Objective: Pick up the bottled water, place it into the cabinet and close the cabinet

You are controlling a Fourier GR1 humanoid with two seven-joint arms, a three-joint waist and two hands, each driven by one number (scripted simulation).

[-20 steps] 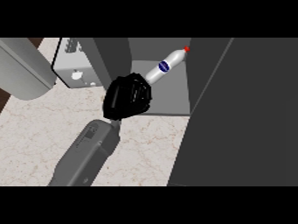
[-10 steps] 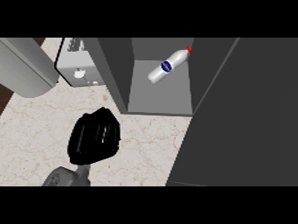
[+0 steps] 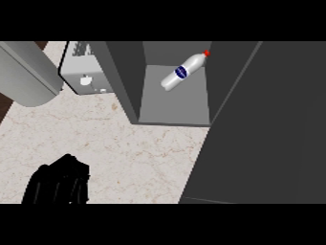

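The bottled water, clear with a blue label and a red cap, lies tilted on the grey shelf inside the open cabinet, cap toward the back right. Nothing touches it. My left hand is low at the view's lower left over the marbled counter, far from the bottle, fingers relaxed and holding nothing. The cabinet's dark grey door stands open and fills the right side of the view. My right hand does not show.
A small grey appliance stands left of the cabinet's side wall. A large pale grey rounded body lies at the far left. The counter ends at the left, with dark flooring beyond.
My left hand has drawn back from the cabinet's mouth, down and to the left, toward the view's lower edge. The bottle stays lying on the shelf.
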